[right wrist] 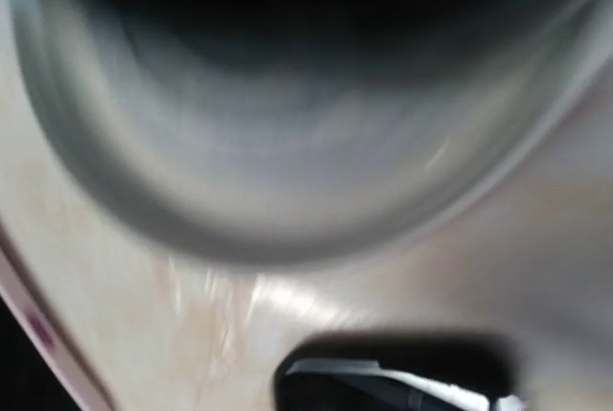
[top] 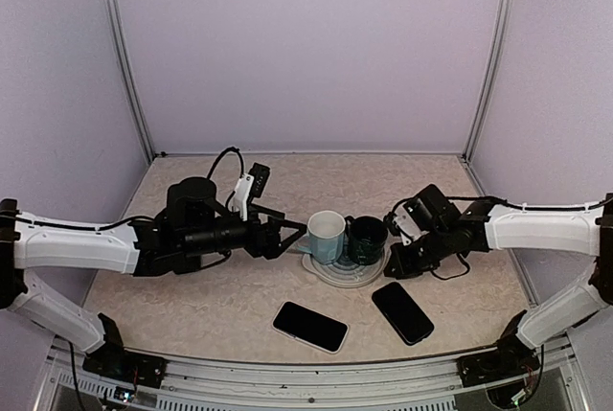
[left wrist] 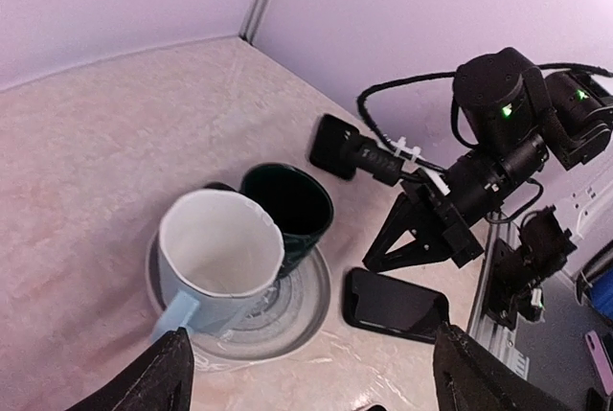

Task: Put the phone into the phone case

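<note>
So the left end effector (top: 297, 238) is hanging wide open at the 9 o'clock side of the pale blue mug (top: 326, 236), gripping nothing. The right end effector (top: 392, 260) is sitting pinched fully closed with nothing in it, at the 3 o'clock edge of the plate (top: 337, 278), just beside the dark green mug (top: 368, 239). Both mugs are standing upright side by side on that plate. The phone (top: 402, 312) is lying flat on the worktop (top: 192, 296) at about 5 o'clock from the plate, not inside anything. What looks like the case (top: 309, 326), dark with a pale rim, is lying at 7 o'clock from the plate, apart from the phone. The right wrist camera is coming through too blurry to add much.
</note>
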### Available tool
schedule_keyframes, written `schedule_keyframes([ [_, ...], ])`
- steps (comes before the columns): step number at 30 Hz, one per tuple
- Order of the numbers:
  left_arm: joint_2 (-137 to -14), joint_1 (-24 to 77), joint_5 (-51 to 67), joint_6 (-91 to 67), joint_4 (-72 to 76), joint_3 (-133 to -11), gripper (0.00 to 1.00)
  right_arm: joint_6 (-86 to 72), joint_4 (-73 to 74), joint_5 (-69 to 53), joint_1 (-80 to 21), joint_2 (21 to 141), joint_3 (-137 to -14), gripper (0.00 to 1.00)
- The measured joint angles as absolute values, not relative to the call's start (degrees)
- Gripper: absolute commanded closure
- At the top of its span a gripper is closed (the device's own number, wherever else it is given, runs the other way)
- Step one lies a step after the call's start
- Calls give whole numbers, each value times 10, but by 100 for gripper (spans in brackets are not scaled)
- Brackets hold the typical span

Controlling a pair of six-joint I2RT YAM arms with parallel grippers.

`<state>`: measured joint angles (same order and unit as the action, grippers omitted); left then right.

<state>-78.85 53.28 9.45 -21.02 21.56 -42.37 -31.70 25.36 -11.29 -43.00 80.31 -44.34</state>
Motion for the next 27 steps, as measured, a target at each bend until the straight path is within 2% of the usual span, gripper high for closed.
schedule_keyframes([
  [4, -730, 524, 7, -215, 205, -418, 11, -291, 279, -74, -369, 744, -485, 86],
  [5, -719, 517, -17, -221, 199, -420, 10, -284, 285, -64, -355, 730, -496, 79],
  [8, -703, 482, -102, -257, 146, -449, 8, -261, 300, -35, -294, 690, -540, 44],
  [10, -704, 455, -150, -284, 111, -467, 5, -233, 291, -25, -226, 671, -566, 32],
  [13, -707, 423, -214, -333, 54, -482, 3, -209, 267, -12, -126, 696, -594, 27],
  [16, -719, 410, -259, -376, -10, -495, 3, -199, 248, 20, -58, 794, -630, 25],
  [21, -736, 403, -314, -435, -124, -517, 1, -196, 239, 76, -10, 935, -627, 24],
  [27, -736, 396, -335, -499, -216, -519, 1, -196, 222, 102, 30, 962, -617, 30],
])
